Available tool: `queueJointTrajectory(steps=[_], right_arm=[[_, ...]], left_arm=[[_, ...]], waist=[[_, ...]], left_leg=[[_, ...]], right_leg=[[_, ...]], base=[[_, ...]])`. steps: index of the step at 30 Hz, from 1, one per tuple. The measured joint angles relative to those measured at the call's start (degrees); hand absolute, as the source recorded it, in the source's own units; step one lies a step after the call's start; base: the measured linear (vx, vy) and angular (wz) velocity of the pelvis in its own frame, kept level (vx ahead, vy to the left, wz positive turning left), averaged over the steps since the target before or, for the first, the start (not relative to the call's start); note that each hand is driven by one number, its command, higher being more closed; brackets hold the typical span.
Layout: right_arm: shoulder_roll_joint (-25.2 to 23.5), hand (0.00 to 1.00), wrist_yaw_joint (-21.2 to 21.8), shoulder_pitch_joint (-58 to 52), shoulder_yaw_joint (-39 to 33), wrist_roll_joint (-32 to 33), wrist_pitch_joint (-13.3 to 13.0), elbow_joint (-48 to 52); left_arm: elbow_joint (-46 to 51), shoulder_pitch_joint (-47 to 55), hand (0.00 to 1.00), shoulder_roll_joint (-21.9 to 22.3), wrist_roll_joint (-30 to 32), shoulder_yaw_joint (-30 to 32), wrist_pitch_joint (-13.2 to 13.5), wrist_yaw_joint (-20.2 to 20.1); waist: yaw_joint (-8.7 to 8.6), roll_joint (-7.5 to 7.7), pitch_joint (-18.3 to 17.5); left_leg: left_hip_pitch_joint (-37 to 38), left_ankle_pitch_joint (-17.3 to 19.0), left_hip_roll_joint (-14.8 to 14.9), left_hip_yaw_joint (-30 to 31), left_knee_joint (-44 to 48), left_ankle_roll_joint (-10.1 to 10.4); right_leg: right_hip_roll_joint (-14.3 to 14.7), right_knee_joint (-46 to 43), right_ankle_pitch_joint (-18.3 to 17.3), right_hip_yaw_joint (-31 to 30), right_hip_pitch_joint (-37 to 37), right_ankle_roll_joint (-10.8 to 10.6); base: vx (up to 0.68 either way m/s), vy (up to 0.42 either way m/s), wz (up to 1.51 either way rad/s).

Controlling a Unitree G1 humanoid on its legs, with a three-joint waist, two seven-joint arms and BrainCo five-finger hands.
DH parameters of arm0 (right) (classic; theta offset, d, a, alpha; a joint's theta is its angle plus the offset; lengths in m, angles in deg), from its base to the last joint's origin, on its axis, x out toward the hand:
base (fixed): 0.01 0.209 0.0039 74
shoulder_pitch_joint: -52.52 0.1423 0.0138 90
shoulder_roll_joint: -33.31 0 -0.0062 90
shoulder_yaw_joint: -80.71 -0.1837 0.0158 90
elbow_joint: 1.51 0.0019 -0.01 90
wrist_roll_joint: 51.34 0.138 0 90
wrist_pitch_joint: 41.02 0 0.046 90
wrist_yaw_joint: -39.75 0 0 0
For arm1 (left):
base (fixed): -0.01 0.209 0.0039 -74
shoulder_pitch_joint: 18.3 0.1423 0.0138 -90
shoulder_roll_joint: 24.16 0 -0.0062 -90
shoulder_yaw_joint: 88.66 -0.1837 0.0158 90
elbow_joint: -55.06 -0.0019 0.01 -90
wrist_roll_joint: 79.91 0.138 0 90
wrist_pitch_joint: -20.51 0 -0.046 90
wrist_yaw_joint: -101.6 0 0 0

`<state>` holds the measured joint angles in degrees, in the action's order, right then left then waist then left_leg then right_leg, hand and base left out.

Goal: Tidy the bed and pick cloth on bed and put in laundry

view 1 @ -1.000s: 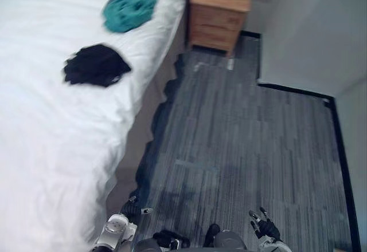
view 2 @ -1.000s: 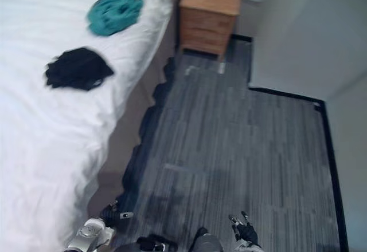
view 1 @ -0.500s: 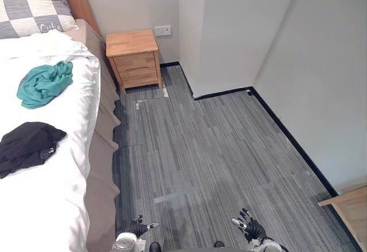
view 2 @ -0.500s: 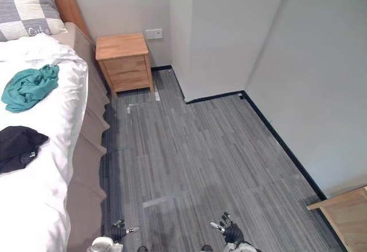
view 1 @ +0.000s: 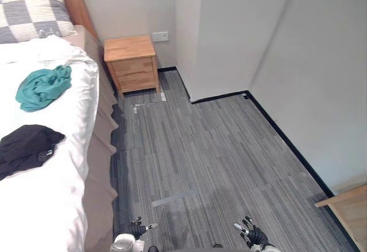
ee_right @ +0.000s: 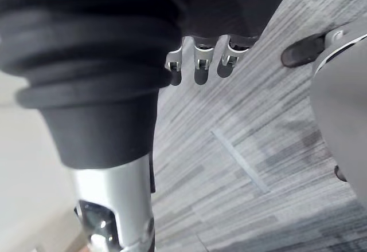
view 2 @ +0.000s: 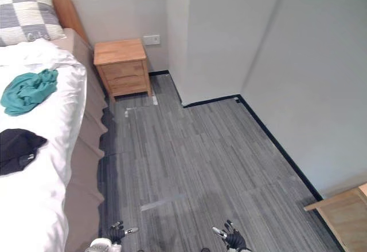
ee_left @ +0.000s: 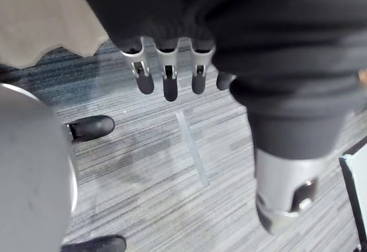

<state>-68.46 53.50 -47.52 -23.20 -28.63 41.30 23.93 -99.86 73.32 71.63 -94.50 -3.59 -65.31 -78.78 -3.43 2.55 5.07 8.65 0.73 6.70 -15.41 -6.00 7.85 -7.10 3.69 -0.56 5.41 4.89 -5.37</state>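
A teal cloth [view 1: 44, 87] lies crumpled on the white bed [view 1: 40, 212] at the left. A black cloth [view 1: 26, 149] lies on the duvet nearer to me, and a checked pillow [view 1: 34, 11] is at the head. Both cloths are far from my hands. My left hand [view 1: 136, 228] hangs low over the floor beside the bed's skirt, open and holding nothing; its fingers [ee_left: 166, 77] are straight in the left wrist view. Lower right, over the grey floor, my right hand [view 1: 252, 236] is open and holds nothing; its fingers [ee_right: 198, 66] hang relaxed.
A wooden nightstand [view 1: 132, 63] stands against the back wall by the bed's head. A wall corner [view 1: 195, 63] juts out right of it. Grey striped flooring [view 1: 212, 154] runs between bed and walls. A wooden furniture corner [view 1: 344, 206] shows at lower right.
The camera has swung right and up from the bed toward the floor and walls, so the cloths now sit at the left edge. Both hands stay low and open.
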Motion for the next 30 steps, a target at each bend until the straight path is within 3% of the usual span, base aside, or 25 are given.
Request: queueJointTrajectory(steps=[3,5,7,9,10,11,12,13,14,17,18,19,21,23,24,25,27,30], right_arm=[[0.2,0.00,-0.8,-0.9,-1.8,-0.3,0.0,0.0],[0.9,0.00,-1.4,-0.7,-1.6,-4.1,-0.2,0.3],[1.9,0.00,-1.5,0.9,-0.4,-9.7,-0.7,0.9],[3.3,0.00,-1.4,2.1,2.8,-13.1,-0.8,1.2],[4.4,0.00,-1.5,3.4,4.2,-13.7,-0.7,1.3],[4.9,0.00,-1.8,4.6,4.9,-13.5,-0.2,1.2],[5.3,0.00,-2.0,5.4,5.0,-13.5,0.0,1.2],[6.2,0.00,-2.4,6.9,4.9,-13.3,0.1,1.2],[7.2,0.00,-2.6,8.1,4.4,-13.0,0.1,1.3],[7.0,0.00,-3.0,9.1,3.1,-12.6,0.5,3.6],[7.0,0.00,-3.2,9.0,3.1,-12.6,0.6,3.8],[6.9,0.00,-3.2,9.4,3.3,-12.6,0.7,4.2],[8.5,0.00,-3.1,9.1,2.5,-12.6,1.4,4.2],[8.8,0.00,-2.9,9.7,1.5,-12.6,1.7,4.2],[8.5,0.00,-2.6,10.5,1.1,-12.6,1.7,3.5],[7.9,0.00,-2.4,11.3,0.9,-12.6,1.7,2.2],[6.6,0.00,-2.2,10.1,1.1,-12.6,1.6,2.2],[6.0,0.00,-1.9,8.7,1.2,-11.6,1.2,2.3]], left_arm=[[0.0,1.0,0.00,0.1,-1.7,3.0,0.0,-0.3],[0.1,1.5,0.00,0.3,-2.4,5.4,-0.8,-0.3],[0.2,1.9,0.00,0.8,-2.9,6.6,-1.1,-0.3],[1.5,2.2,0.00,1.3,-4.4,7.2,-0.9,0.0],[3.2,2.2,0.00,1.8,-4.6,8.3,-0.1,0.1],[4.7,1.8,0.00,2.1,-4.5,8.5,0.5,-0.1],[4.9,1.8,0.00,2.4,-4.3,8.5,0.5,-0.1],[5.0,2.0,0.00,2.9,-3.6,8.5,0.5,0.0],[5.7,2.3,0.00,3.1,-3.5,9.0,0.4,0.2],[5.7,3.6,0.00,3.0,-3.4,10.8,0.1,0.3],[5.6,4.5,0.00,2.9,-3.4,11.3,-0.1,0.3],[5.7,5.8,0.00,2.7,-3.4,13.2,-0.3,0.4],[5.2,6.4,0.00,2.9,-3.3,15.2,-1.2,0.6],[4.4,6.7,0.00,2.8,-2.3,15.8,-2.1,1.5],[4.0,6.7,0.00,2.3,-1.3,15.8,-2.3,1.6],[3.8,6.6,0.00,1.9,-0.4,15.7,-2.4,2.1],[4.0,6.2,0.00,1.0,1.3,14.9,-2.1,3.5],[4.8,4.0,0.00,0.1,1.9,14.9,-1.0,4.3]], waist=[[-0.40,-0.29,0.1],[-0.24,-0.27,0.8],[0.20,-1.48,2.0],[0.64,-2.08,2.7],[1.05,-3.54,4.8],[1.71,-3.43,6.5],[1.97,-3.50,6.8],[2.35,-3.71,7.0],[2.97,-4.19,7.2],[3.62,-4.87,7.5],[4.32,-4.40,7.3],[5.10,-2.86,6.5],[5.51,-1.38,6.1],[5.90,-1.09,5.6],[5.88,-0.56,6.1],[5.70,-0.38,6.6],[5.65,-1.09,6.9],[4.48,-2.33,7.4]], left_leg=[[1.1,0.7,1.8,-2.1,0.0,1.1],[0.6,3.1,3.7,-3.5,3.8,2.2],[-4.9,9.3,7.4,-3.4,19.2,0.8],[-12.1,9.6,10.3,-0.8,35.0,-0.2],[-17.0,7.3,12.4,3.8,46.9,0.4],[-19.6,10.2,11.3,5.1,52.4,2.9],[-19.9,12.3,9.8,3.8,52.0,2.1],[-20.9,14.1,7.6,-0.2,49.7,-0.4],[-21.4,13.5,6.1,-6.0,44.9,-1.7],[-22.2,8.2,3.5,-13.2,30.2,-5.6],[-22.0,5.9,3.0,-13.2,29.6,-8.5],[-22.7,8.0,0.9,-13.4,30.7,-10.0],[-23.9,11.8,-1.3,-12.4,33.2,-12.3],[-23.0,12.6,-2.6,-12.1,32.0,-13.1],[-20.8,13.4,-3.8,-11.0,30.8,-13.1],[-17.0,13.9,-4.6,-9.9,28.6,-12.7],[-10.3,13.8,-4.8,-7.5,24.0,-12.0],[-3.9,14.0,-2.9,-2.3,19.4,-10.3]], right_leg=[[1.7,1.0,0.6,-0.2,0.2,0.5],[2.7,0.7,-1.1,0.5,0.1,1.0],[3.1,-0.9,-3.2,3.5,0.2,1.3],[3.5,-1.9,-4.4,4.4,1.3,2.4],[4.7,-2.6,-5.2,5.7,4.2,3.6],[3.6,-3.1,-6.4,5.9,7.6,4.0],[2.6,-3.5,-6.9,6.2,8.3,3.9],[1.1,-4.0,-7.2,7.0,9.0,3.4],[0.1,-4.1,-7.6,7.8,9.7,2.6],[0.3,-3.2,-9.7,10.6,12.1,0.7],[0.0,-3.5,-11.1,10.4,12.5,0.7],[-1.7,-4.5,-13.4,10.9,12.3,1.4],[-4.1,-11.6,-15.1,11.7,9.4,1.4],[-6.8,-25.4,-15.0,11.5,3.9,-0.6],[-8.8,-36.8,-13.6,10.5,-0.8,-2.7],[-8.8,-44.9,-13.8,9.7,-3.3,-3.5],[-6.9,-48.5,-15.5,10.9,-5.7,-3.9],[-2.6,-39.4,-16.8,14.0,-10.5,-2.7]], base=[[0.04,-0.078,-0.49],[0.06,-0.081,-0.45],[0.08,-0.063,-0.27],[0.12,-0.084,0.23],[0.23,-0.032,0.61],[0.26,0.019,0.55],[0.23,0.097,0.34],[0.23,0.077,0.09],[0.22,0.067,0.12],[0.25,0.105,0.29],[0.31,0.163,0.19],[0.29,0.146,0.26],[0.43,0.205,0.40],[0.47,0.238,0.30],[0.44,0.204,0.30],[0.35,0.130,0.32],[0.48,0.078,0.66],[0.39,-0.015,0.91]])
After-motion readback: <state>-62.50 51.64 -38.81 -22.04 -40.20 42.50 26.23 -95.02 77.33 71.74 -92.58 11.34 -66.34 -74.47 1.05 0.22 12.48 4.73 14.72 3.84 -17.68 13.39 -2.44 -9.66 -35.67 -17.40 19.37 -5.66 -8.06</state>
